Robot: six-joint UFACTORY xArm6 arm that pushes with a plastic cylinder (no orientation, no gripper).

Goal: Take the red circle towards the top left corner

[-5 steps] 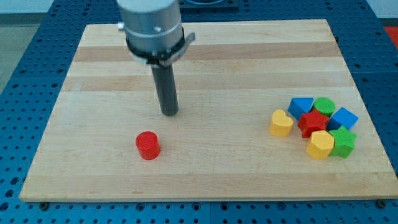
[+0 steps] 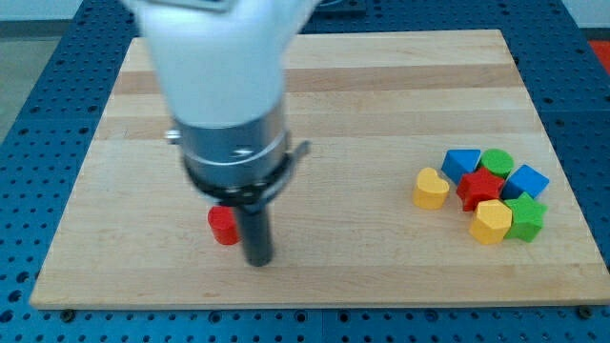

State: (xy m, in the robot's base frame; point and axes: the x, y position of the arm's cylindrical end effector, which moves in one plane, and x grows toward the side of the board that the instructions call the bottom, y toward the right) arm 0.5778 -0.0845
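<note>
The red circle (image 2: 224,227) is a short red cylinder on the wooden board, in the lower left part of the view. The arm's body hides its upper right part. My tip (image 2: 259,260) stands just to the right of the red circle and a little lower in the view, very close to it; I cannot tell whether they touch. The dark rod rises from the tip into the arm's silver and white body (image 2: 229,95), which covers the board's upper left middle.
A cluster of blocks lies at the view's right: a yellow heart (image 2: 431,188), a blue block (image 2: 462,162), a green block (image 2: 497,161), a red star (image 2: 482,188), another blue block (image 2: 526,181), a yellow block (image 2: 491,222) and a green block (image 2: 525,216). The board's bottom edge (image 2: 315,303) is near the tip.
My tip has moved down the view from above the red circle to its lower right. The red circle has stayed about where it was.
</note>
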